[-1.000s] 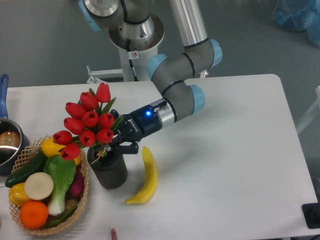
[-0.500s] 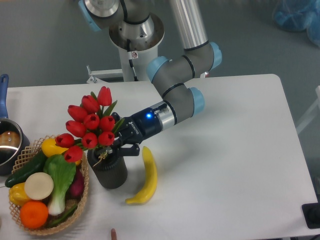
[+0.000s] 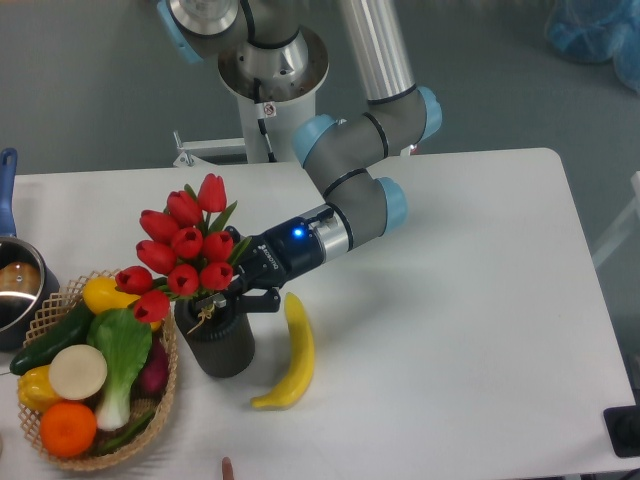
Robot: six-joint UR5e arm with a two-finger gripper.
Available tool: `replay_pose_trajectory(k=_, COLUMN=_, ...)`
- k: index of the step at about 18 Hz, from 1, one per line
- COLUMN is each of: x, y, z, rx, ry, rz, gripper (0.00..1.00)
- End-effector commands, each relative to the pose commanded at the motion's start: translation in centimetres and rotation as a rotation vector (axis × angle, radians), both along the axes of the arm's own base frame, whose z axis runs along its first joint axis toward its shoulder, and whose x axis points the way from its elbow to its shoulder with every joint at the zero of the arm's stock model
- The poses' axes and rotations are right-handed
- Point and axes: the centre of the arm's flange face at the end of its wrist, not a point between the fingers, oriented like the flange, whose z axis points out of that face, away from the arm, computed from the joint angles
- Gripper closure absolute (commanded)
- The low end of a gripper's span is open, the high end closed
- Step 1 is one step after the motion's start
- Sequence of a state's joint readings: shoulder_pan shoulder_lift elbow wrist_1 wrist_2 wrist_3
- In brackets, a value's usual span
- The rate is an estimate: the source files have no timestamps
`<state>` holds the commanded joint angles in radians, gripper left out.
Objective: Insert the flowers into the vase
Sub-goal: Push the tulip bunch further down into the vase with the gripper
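White table point(image 3: 450, 300) with dark grey vase point(image 3: 218, 345), banana point(image 3: 291, 352), wicker basket point(image 3: 150, 425), metal pot point(image 3: 18, 290).

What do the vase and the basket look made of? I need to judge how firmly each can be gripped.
The short dark grey cylinder vase looks like matte stone or concrete: dull, no glints, thick walls; it could be moulded plastic. The tan woven basket looks like wicker or rattan, given its open lattice rim.

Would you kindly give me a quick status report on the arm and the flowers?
Gripper at stems, closure unclear. Red tulip bunch upright over short dark grey cylinder vase. Yellow banana beside vase, not blocking.
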<state>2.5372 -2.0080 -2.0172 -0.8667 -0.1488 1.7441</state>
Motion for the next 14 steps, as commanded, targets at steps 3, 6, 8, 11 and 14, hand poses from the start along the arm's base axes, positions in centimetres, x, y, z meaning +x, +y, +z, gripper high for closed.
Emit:
replay_pose_trajectory(k=3, x=0.04, y=-0.03, z=-0.05, rx=-0.001, ry=-0.001, rz=0.0, gripper=0.67)
replay_pose_trajectory(k=6, x=0.08, y=-0.05, z=-0.11, rx=-0.002, ry=-0.003, rz=0.0, gripper=0.66)
replay_pose_trajectory(k=8, x=0.11, y=-0.07, z=-0.24, rx=-0.003, ry=-0.005, rz=0.0, gripper=0.66)
replay_pose_trajectory(k=11, x=0.18, y=-0.03, z=-0.26, rx=-0.005, ry=-0.004, rz=-0.002, gripper=0.66)
replay_pose_trajectory(k=14, x=0.18, y=-0.03, z=-0.26, rx=-0.005, ry=-0.004, rz=-0.002, gripper=0.66)
